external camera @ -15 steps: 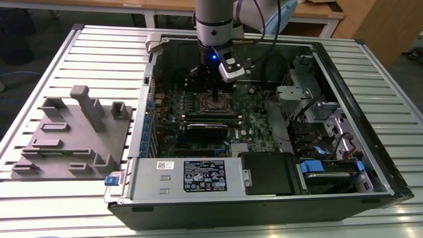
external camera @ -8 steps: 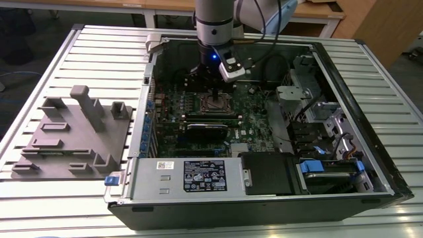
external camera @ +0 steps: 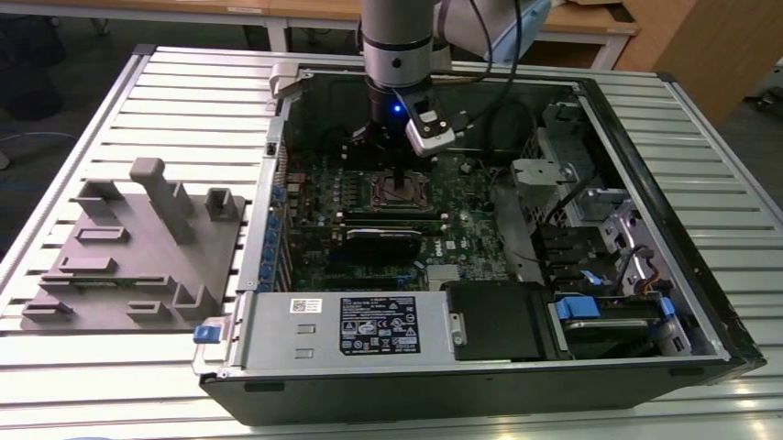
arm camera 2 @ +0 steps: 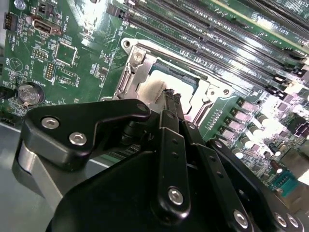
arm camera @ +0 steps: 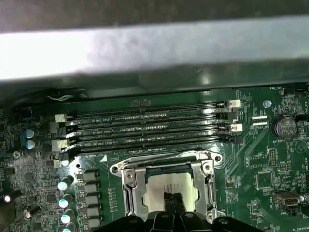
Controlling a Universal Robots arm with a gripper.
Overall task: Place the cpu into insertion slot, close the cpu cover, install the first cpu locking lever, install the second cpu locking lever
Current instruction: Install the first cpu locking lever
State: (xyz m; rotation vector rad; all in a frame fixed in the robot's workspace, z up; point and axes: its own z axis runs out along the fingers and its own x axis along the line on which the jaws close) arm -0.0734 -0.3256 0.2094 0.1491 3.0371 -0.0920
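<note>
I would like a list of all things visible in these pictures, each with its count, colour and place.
Open computer case: one, black, on the slatted metal table.
Green motherboard: one, inside the case.
Insertion slot: one, silver metal frame, beside the memory slots.
Silvery-grey square cpu: one, lying in the slot.
Long black memory slots: more than four, on both sides of the cpu.
Round silver coin battery: one, on the motherboard.
Grey moulded holder: one, at the exterior view's left.
Gripper: one, black, tips at the cpu.

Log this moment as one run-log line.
gripper: over cpu | cpu: in insertion slot | cpu cover: down
</note>
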